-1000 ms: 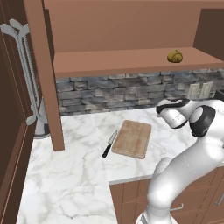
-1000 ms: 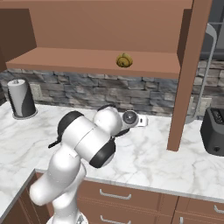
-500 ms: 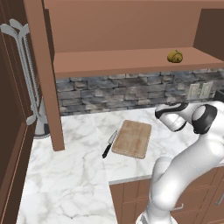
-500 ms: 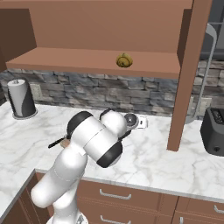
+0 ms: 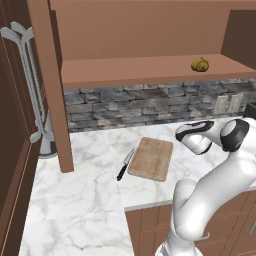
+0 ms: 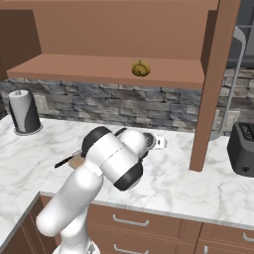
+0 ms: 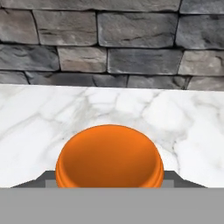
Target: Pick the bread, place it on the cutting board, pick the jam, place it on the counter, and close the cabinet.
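The arm [image 5: 210, 200] is glossy white, built of fat rounded segments that swell at each bend like smooth tubes. Dark, near-black rings and round caps mark the joints: one black disc sits on the upper elbow [image 5: 234, 135] in the left base view, and a broad black band wraps the big bulbous joint [image 6: 126, 176] in the right base view. A thin dark seam edges the forward link [image 5: 195, 126]. No cables, screws or lettering can be made out on the shell.
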Available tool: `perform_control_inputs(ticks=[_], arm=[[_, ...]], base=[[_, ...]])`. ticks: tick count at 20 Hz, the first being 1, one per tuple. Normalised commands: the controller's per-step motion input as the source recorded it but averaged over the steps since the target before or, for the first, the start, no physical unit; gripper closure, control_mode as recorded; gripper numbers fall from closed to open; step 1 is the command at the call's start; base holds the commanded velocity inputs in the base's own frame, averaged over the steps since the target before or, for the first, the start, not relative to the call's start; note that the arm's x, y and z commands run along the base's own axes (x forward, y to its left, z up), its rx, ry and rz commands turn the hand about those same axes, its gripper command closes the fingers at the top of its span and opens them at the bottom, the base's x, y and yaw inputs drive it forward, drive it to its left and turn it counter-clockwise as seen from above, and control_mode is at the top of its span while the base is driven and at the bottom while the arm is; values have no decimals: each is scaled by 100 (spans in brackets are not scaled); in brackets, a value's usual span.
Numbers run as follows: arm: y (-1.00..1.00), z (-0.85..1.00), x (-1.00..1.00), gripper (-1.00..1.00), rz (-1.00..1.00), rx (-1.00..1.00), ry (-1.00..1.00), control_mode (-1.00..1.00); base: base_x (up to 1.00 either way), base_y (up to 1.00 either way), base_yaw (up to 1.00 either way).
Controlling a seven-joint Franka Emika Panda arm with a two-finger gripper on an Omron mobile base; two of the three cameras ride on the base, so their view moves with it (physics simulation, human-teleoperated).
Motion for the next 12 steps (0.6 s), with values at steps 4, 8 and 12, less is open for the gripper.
perform_control_inputs(ticks=[4, 8, 12], arm=[[-4, -12, 0, 100, 0, 0, 0, -100], [-4, -10, 0, 100, 0, 0, 0, -100], [-2, -8, 0, 100, 0, 0, 0, -100]], base=[[0, 0, 0], [0, 0, 0], [0, 0, 0]])
